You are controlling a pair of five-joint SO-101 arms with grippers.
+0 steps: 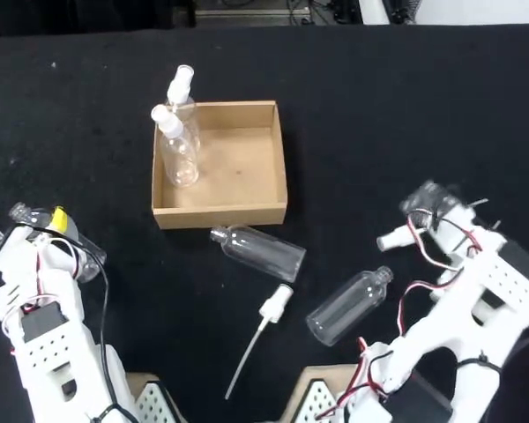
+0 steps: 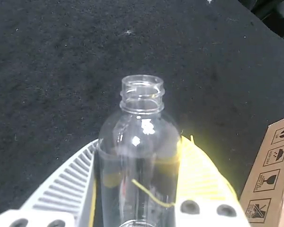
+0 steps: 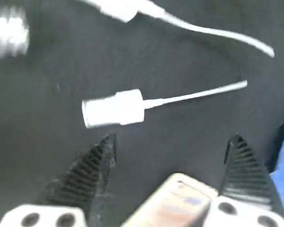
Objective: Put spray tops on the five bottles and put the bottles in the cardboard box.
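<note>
Left claw (image 2: 140, 143) gripping bottle (image 2: 142, 113), right claw (image 3: 173, 142) spread

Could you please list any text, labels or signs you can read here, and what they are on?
No readable words or numbers.
Cardboard panel: four boxed handling pictograms, no text.
Tan piece: bluish mark, too blurred to read.

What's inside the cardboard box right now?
Two clear bottles, both already topped: the nearer bottle and the farther bottle, by the left wall of the cardboard box in the high view. The rest of its floor looks bare. The floor under the bottles is covered.
</note>
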